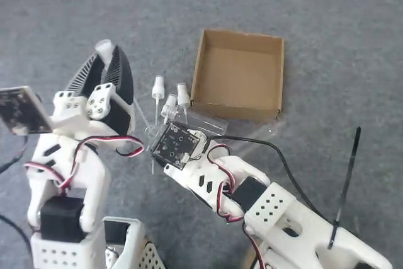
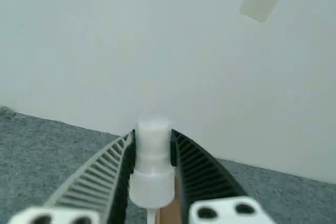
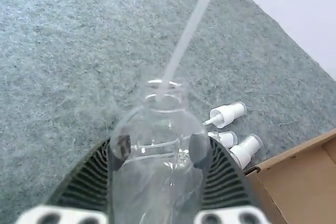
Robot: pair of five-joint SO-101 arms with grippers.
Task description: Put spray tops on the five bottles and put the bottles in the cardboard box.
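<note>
Bottle (image 3: pixel 156 124) clamped in the right gripper (image 3: pixel 157 148), near the cardboard box (image 1: pixel 233 110), dip tube (image 3: pixel 184 40) at its mouth. Lower the spray top (image 2: pixel 152 174) (pinched in the left gripper (image 2: pixel 152 137)) along the tube's line, keeping the bottle steady.

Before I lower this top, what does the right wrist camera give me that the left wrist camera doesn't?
Right wrist view, not the left: the clear bottle clamped in the right hand, three loose spray tops lying on the carpet, and a corner of the cardboard box. Left wrist view, not the right: the left hand shut on the white head of a spray top. Both: that top's thin tube, whose tip is at the bottle's mouth in the right wrist view, plus grey carpet and the pale wall.
</note>
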